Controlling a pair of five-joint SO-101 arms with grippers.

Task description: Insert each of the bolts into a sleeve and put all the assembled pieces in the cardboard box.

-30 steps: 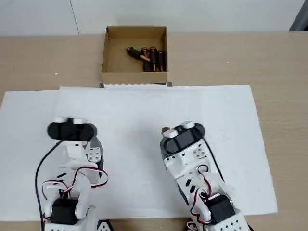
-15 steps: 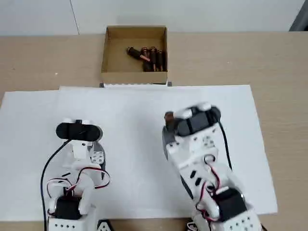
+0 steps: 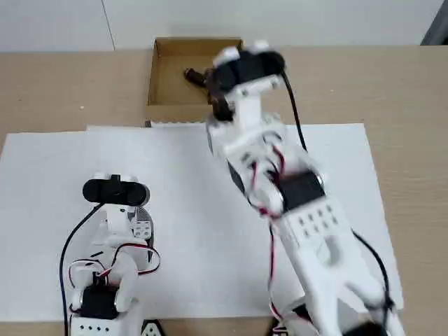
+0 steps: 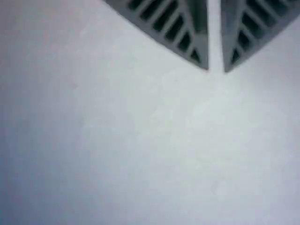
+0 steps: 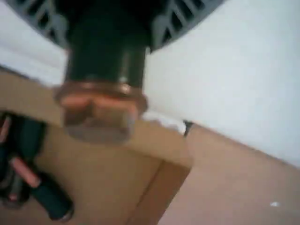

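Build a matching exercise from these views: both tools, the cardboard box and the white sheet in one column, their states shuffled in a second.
Column one
1. left tool
2. right tool
3. open brown cardboard box
4. white paper sheet

Column two
A. contains several dark assembled pieces
B. covers the wooden table in front of the box
C. grips a black sleeve with copper-coloured bolt
D. hangs over bare paper, gripping nothing

Pairs: 1-D, 2-C, 3-A, 4-B

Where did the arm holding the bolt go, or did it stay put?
Yes. The right gripper carried its assembled piece forward from the paper to the cardboard box.
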